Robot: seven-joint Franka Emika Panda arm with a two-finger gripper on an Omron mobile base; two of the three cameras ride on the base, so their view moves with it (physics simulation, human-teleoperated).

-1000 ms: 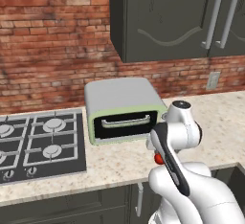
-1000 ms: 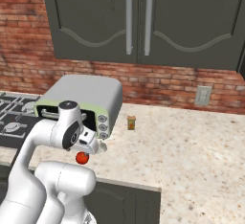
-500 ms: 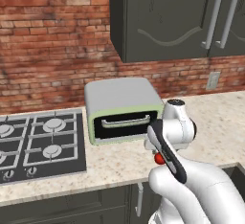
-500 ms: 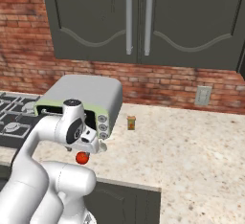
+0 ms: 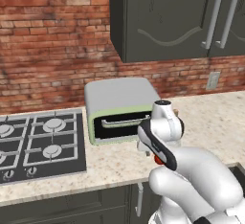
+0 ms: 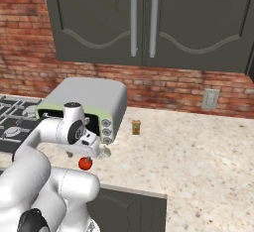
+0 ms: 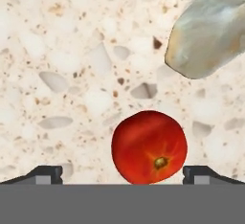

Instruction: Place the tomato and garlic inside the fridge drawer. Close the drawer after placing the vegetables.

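The tomato (image 7: pixel 149 146), a glossy red ball with a dark stem spot, lies on the speckled counter (image 7: pixel 72 74). My gripper (image 7: pixel 125 174) hangs open just above it, one fingertip (image 7: pixel 45 173) on each side and neither touching. The whitish-grey garlic (image 7: pixel 206 34) rests close beyond the tomato. From the right base view the tomato (image 6: pixel 85 163) sits near the counter's front edge under my hand, with the garlic (image 6: pixel 105 151) beside it. A sliver of the tomato (image 5: pixel 158 159) shows past my arm in the left base view. The fridge drawer is out of view.
A green-fronted toaster oven (image 6: pixel 87 104) stands just behind the hand. A gas hob (image 5: pixel 38 141) lies to its left. A small orange-brown carton (image 6: pixel 136 127) stands to the oven's right, with wide bare counter (image 6: pixel 198 146) beyond it. Dark cabinets hang overhead.
My wrist has shifted slightly left over the tomato. The tomato and garlic have stayed where they were.
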